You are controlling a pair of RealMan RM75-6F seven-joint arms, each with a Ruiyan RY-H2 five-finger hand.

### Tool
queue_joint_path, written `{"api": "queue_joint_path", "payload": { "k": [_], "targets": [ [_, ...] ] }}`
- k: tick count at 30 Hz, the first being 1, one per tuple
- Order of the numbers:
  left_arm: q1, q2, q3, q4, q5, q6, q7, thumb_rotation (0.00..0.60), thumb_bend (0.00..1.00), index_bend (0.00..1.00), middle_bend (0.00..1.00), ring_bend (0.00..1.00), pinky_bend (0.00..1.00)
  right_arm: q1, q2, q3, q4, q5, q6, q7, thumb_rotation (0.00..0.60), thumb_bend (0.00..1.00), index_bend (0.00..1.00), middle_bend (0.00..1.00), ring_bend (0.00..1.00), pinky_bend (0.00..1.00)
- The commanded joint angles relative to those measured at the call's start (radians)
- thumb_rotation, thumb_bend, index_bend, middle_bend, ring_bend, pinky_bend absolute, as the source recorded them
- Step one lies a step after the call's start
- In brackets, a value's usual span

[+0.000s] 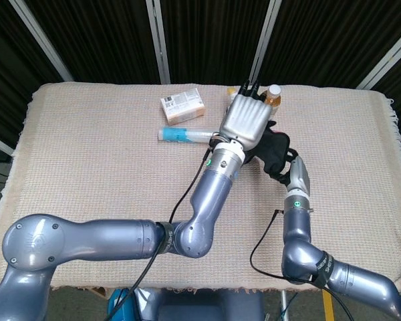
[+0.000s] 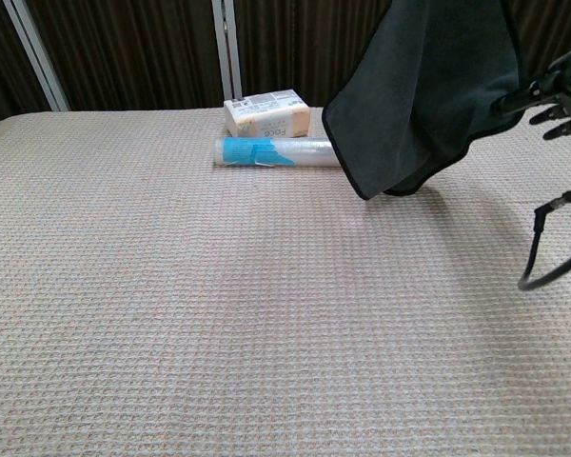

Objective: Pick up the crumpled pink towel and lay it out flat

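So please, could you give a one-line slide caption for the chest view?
Dark towel hangs lifted above the woven table cover, its right side pinched by the right hand, beside a blue-labelled tube and small box.

Even, bright overhead light, soft shadows, sharp focus, dark curtained backdrop.
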Motion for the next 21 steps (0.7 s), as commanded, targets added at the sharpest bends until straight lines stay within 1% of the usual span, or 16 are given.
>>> {"api": "queue_joint_path", "payload": {
  "k": [1, 5, 11, 16, 21],
  "targets": [
    [0.069, 0.047, -0.012, -0.065, 0.014, -0.007, -0.081, 0.600, 0.55, 0.61, 0.23, 0.00, 0.04, 0.026, 0.029, 0.024, 0.030, -0.004, -0.024, -0.025, 0.600, 0.62, 0.57, 0.11, 0.00, 0.00],
    [0.136, 0.076, -0.024, -0.116, 0.050, -0.016, -0.191, 0.600, 0.55, 0.61, 0.23, 0.00, 0.06, 0.062, 0.050, 0.035, 0.074, -0.021, -0.045, -0.045, 0.600, 0.62, 0.57, 0.11, 0.00, 0.00],
    [0.206, 0.110, -0.001, -0.140, 0.126, -0.025, -0.285, 0.600, 0.55, 0.61, 0.23, 0.00, 0.06, 0.111, 0.068, 0.043, 0.128, -0.031, -0.067, -0.064, 0.600, 0.62, 0.57, 0.11, 0.00, 0.00],
    [0.255, 0.142, 0.020, -0.166, 0.160, -0.020, -0.331, 0.600, 0.55, 0.61, 0.23, 0.00, 0.06, 0.129, 0.078, 0.039, 0.136, -0.034, -0.063, -0.070, 0.600, 0.62, 0.57, 0.11, 0.00, 0.00],
    [0.313, 0.175, 0.046, -0.197, 0.196, -0.021, -0.385, 0.600, 0.55, 0.61, 0.23, 0.00, 0.06, 0.125, 0.089, 0.013, 0.117, -0.047, -0.048, -0.069, 0.600, 0.62, 0.57, 0.11, 0.00, 0.00]
  ]
}}
